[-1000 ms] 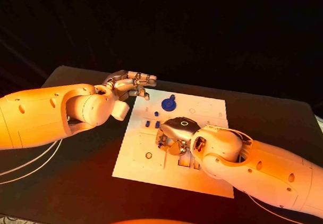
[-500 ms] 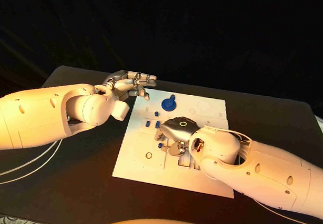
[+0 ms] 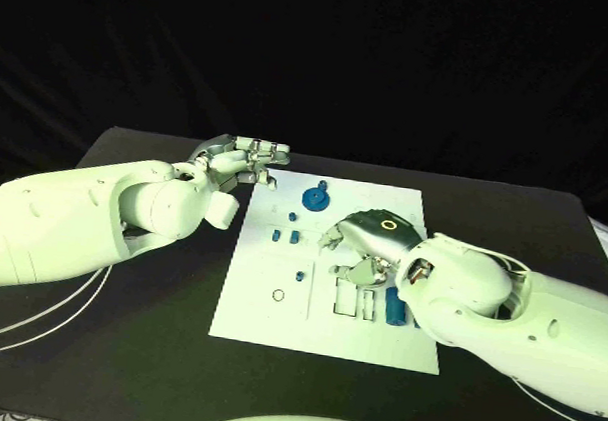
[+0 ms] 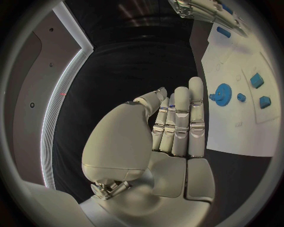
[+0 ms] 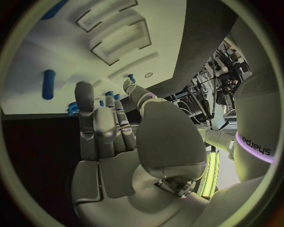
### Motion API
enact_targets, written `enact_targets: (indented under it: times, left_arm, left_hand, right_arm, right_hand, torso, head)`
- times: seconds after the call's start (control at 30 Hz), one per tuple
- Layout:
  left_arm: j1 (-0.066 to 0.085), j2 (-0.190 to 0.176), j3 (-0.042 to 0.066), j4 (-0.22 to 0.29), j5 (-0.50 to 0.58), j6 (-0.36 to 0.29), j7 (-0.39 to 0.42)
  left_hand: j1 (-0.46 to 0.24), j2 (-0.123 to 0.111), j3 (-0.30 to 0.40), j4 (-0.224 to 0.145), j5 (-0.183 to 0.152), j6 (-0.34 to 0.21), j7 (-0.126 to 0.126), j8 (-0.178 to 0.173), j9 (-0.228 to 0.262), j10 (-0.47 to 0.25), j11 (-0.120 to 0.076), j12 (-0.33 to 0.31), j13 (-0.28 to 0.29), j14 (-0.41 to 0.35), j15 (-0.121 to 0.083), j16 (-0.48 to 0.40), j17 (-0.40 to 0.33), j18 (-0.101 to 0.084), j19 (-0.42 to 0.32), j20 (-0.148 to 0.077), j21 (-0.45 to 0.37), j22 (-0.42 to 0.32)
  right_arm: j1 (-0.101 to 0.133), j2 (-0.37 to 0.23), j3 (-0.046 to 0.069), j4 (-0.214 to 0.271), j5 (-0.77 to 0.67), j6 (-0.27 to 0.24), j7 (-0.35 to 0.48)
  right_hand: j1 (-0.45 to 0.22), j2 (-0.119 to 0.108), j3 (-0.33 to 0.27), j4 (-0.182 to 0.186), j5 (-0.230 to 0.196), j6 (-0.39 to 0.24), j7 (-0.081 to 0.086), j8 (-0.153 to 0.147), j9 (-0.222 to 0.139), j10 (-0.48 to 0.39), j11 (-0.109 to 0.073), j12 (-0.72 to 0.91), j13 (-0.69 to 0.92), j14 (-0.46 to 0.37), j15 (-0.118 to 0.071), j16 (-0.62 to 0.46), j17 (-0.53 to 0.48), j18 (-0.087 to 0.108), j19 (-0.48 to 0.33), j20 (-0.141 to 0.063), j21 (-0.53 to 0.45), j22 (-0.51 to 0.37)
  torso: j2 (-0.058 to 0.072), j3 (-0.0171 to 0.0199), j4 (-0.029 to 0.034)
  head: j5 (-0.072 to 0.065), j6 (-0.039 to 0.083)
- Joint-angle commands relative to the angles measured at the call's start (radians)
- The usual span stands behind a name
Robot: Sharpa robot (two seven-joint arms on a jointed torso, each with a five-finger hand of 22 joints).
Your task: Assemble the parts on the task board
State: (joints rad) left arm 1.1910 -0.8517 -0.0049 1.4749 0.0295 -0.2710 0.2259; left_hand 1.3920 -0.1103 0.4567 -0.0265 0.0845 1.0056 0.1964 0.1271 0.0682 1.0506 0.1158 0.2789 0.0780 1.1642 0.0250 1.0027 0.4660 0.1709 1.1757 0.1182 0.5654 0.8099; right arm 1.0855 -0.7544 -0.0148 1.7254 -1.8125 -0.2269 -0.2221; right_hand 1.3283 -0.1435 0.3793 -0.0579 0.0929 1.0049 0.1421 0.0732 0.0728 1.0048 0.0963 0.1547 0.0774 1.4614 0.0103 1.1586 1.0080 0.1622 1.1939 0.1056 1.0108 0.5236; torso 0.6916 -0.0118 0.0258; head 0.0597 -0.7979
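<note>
My right hand (image 3: 363,244) hangs over the middle of the task board (image 3: 273,318), fingers apart and straight in its wrist view, nothing in them. Just beside it, toward my side of the board, a blue peg (image 3: 395,306) lies flat next to the rectangular recesses (image 3: 350,298); its long axis runs roughly parallel to those slots, along the board's length. The same peg shows in the right wrist view (image 5: 48,83), lying beyond the fingertips (image 5: 84,92) with clear white plate between them. I judge the next move is the right hand's: it would go right and away from me, to a smaller blue peg beyond the recesses.

My left hand (image 3: 244,157) hangs above the board's far left corner, fingers straight and side by side, holding nothing. The blue gear (image 3: 318,195) sits near it on the far part of the board, with small blue blocks (image 3: 283,235) further in.

The recesses look unfilled, as far as I can tell.
</note>
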Motion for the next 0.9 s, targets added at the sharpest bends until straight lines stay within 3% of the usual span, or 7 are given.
enact_targets:
  times: [0.03, 0.17, 0.33, 0.4, 0.53, 0.67, 0.9]
  left_arm:
    - [0.0, 0.0, 0.001, 0.002, -0.004, 0.01, 0.006]
    - [0.0, -0.001, 0.001, 0.003, -0.004, 0.01, 0.006]
    - [0.0, 0.0, 0.001, 0.002, -0.004, 0.011, 0.006]
    - [0.0, 0.002, 0.001, 0.001, -0.004, 0.012, 0.006]
    - [0.0, 0.003, 0.0, 0.0, -0.004, 0.014, 0.006]
    - [-0.001, 0.004, 0.0, -0.001, -0.004, 0.016, 0.006]
    - [-0.002, 0.003, 0.0, -0.002, -0.004, 0.017, 0.006]
  left_hand:
    - [-0.008, 0.004, 0.001, -0.001, 0.005, -0.006, 0.0, -0.003, -0.001, -0.008, 0.003, 0.007, -0.001, 0.003, 0.002, 0.005, -0.002, 0.011, 0.005, 0.003, -0.005, -0.001]
    - [-0.008, 0.004, 0.001, -0.001, 0.005, -0.006, 0.0, -0.003, -0.001, -0.008, 0.003, 0.008, -0.001, 0.003, 0.002, 0.005, -0.002, 0.011, 0.005, 0.003, -0.005, -0.002]
    - [-0.008, 0.004, 0.001, -0.001, 0.005, -0.006, 0.0, -0.003, -0.001, -0.008, 0.003, 0.008, -0.001, 0.003, 0.002, 0.005, -0.002, 0.011, 0.005, 0.003, -0.005, -0.002]
    - [-0.008, 0.004, 0.001, -0.001, 0.005, -0.006, 0.0, -0.003, -0.001, -0.008, 0.003, 0.008, -0.001, 0.003, 0.002, 0.005, -0.002, 0.011, 0.005, 0.003, -0.005, -0.002]
    - [-0.008, 0.004, 0.001, -0.001, 0.005, -0.006, 0.0, -0.003, -0.001, -0.008, 0.003, 0.008, -0.001, 0.003, 0.002, 0.005, -0.002, 0.011, 0.005, 0.003, -0.005, -0.002]
    - [-0.009, 0.006, 0.001, 0.0, 0.005, -0.006, -0.001, -0.002, -0.001, -0.008, 0.003, 0.009, -0.001, 0.003, 0.002, 0.005, -0.003, 0.011, 0.005, 0.004, -0.005, -0.002]
    - [-0.009, 0.006, 0.001, 0.0, 0.005, -0.006, -0.001, -0.002, -0.001, -0.008, 0.003, 0.009, -0.001, 0.003, 0.002, 0.005, -0.003, 0.011, 0.005, 0.004, -0.005, -0.002]
  right_arm:
    - [0.03, -0.044, 0.005, 0.008, 0.108, -0.041, -0.016]
    - [0.065, -0.106, 0.008, 0.004, 0.144, -0.023, -0.018]
    - [0.08, -0.138, 0.008, -0.015, 0.131, 0.001, -0.013]
    - [0.082, -0.141, 0.007, -0.024, 0.123, 0.008, -0.011]
    - [0.082, -0.137, 0.004, -0.04, 0.105, 0.03, -0.011]
    - [0.08, -0.127, 0.0, -0.056, 0.101, 0.057, -0.007]
    - [0.066, -0.104, -0.004, -0.076, 0.107, 0.107, 0.015]
  right_hand:
    - [0.003, 0.017, -0.003, 0.0, 0.009, 0.007, 0.002, 0.004, 0.0, 0.012, -0.002, 0.012, 0.0, 0.009, -0.007, 0.015, 0.015, 0.009, 0.019, 0.0, 0.017, 0.023]
    - [-0.001, 0.013, -0.009, 0.001, 0.011, 0.004, 0.003, -0.001, -0.002, 0.01, -0.002, 0.013, -0.005, 0.012, -0.007, 0.015, 0.014, 0.008, 0.023, 0.0, 0.019, 0.026]
    - [-0.003, 0.006, -0.026, 0.001, 0.009, -0.006, -0.006, -0.008, -0.004, -0.015, -0.007, 0.003, -0.014, 0.014, -0.012, 0.008, 0.004, 0.009, 0.024, -0.002, 0.014, 0.017]
    - [0.002, 0.008, -0.028, 0.0, 0.007, -0.007, -0.01, -0.009, -0.004, -0.018, -0.009, 0.002, -0.014, 0.014, -0.014, 0.006, 0.001, 0.01, 0.023, -0.004, 0.011, 0.014]
    - [0.005, 0.009, -0.03, -0.001, 0.005, -0.008, -0.013, -0.009, -0.004, -0.021, -0.009, 0.001, -0.014, 0.014, -0.016, 0.004, -0.001, 0.01, 0.023, -0.006, 0.01, 0.011]
    - [0.005, 0.012, -0.032, 0.0, 0.002, -0.004, -0.016, -0.007, -0.003, -0.023, -0.009, 0.001, -0.014, 0.015, -0.015, 0.004, -0.002, 0.009, 0.024, -0.006, 0.009, 0.011]
    - [0.013, 0.028, -0.035, 0.002, 0.005, 0.022, -0.012, 0.0, 0.0, 0.022, -0.012, 0.026, -0.011, 0.017, -0.014, -0.001, -0.01, 0.006, 0.039, -0.006, 0.018, 0.026]
  torso:
    - [-0.001, -0.0012, -0.0018]
    - [-0.002, -0.0008, -0.0081]
    - [-0.002, 0.0022, -0.0112]
    - [-0.002, 0.0033, -0.0112]
    - [-0.002, 0.0006, -0.0086]
    - [-0.002, 0.0002, -0.0091]
    - [-0.001, 0.0001, -0.0099]
  head:
    - [-0.011, 0.006]
    - [-0.019, 0.014]
    - [-0.022, 0.02]
    - [-0.022, 0.021]
    - [-0.026, 0.024]
    - [-0.025, 0.023]
    - [-0.022, 0.021]
